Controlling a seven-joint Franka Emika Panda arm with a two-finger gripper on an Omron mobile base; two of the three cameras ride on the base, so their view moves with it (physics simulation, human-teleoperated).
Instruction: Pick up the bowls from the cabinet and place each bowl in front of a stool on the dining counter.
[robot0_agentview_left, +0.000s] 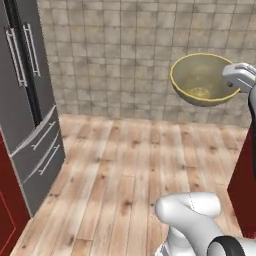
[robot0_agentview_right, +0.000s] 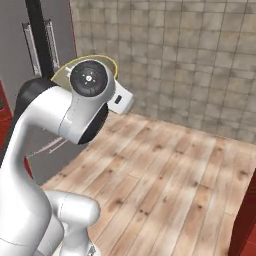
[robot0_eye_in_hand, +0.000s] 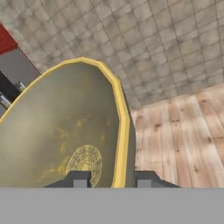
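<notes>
From the left base view, we see the olive bowl (robot0_agentview_left: 202, 80) at two o'clock, held up against the tiled wall (robot0_agentview_left: 125, 55). From the right base view, its yellow rim peeks over our arm at ten o'clock. In the hand view, our gripper (robot0_eye_in_hand: 109, 178) pinches the bowl's rim, one finger on each side.

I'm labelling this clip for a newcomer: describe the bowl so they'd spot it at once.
Start at the tall grey refrigerator on the left and look right across the beige tiled wall. In the air before it, above the wooden plank floor, the robot's gripper pinches the rim of a round olive-tan bowl. Its yellowish rim and faint yellow ring pattern inside mark it out.
</notes>
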